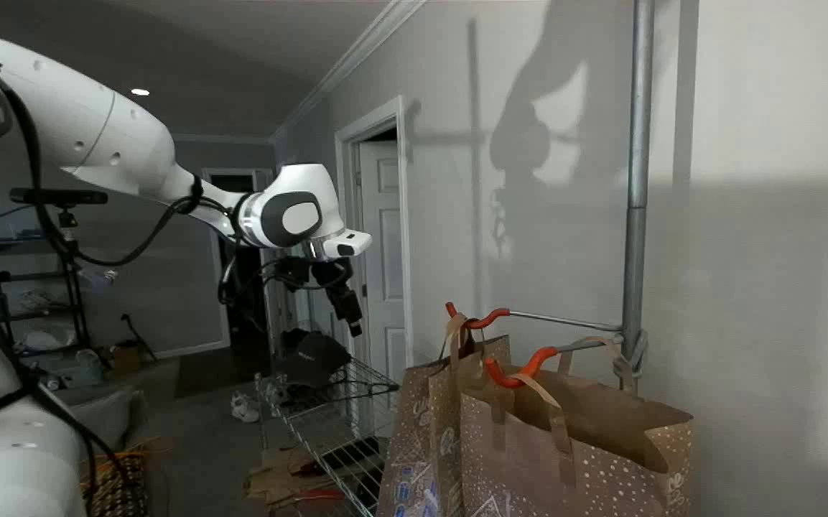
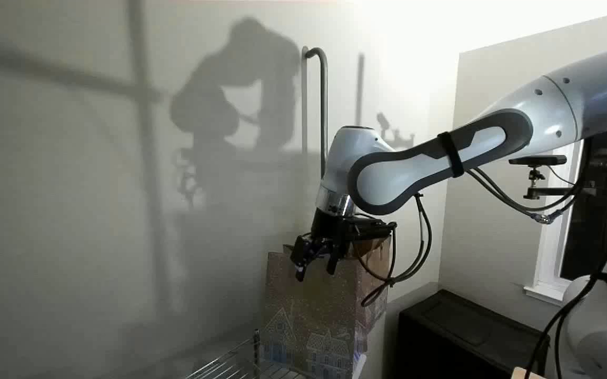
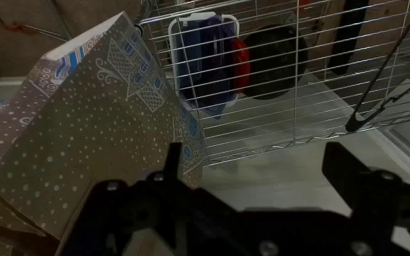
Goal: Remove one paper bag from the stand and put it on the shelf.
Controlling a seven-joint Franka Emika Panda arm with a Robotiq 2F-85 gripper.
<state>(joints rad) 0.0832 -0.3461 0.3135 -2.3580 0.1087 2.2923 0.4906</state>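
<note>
The printed paper bag [image 3: 91, 128] hung on the stand [image 1: 638, 215], beside the wire shelf [image 3: 293, 143]; paper handles [image 1: 541, 393] looped over orange-red hooks [image 1: 544, 354]. The gripper [image 3: 253, 146] hovered near the bag, jaws wide, nothing between them. From where I stood, I judged the grasp wanted one handle taken near its top, then a lift over the hook's upturned tip before any sideways pull, lest the paper tear. Through the shelf's wires showed a white-rimmed tub [image 3: 172, 46]; towards its far end, what looked like a dark cap [image 1: 317, 359]. Beyond stood a pale door [image 1: 383, 237].
</note>
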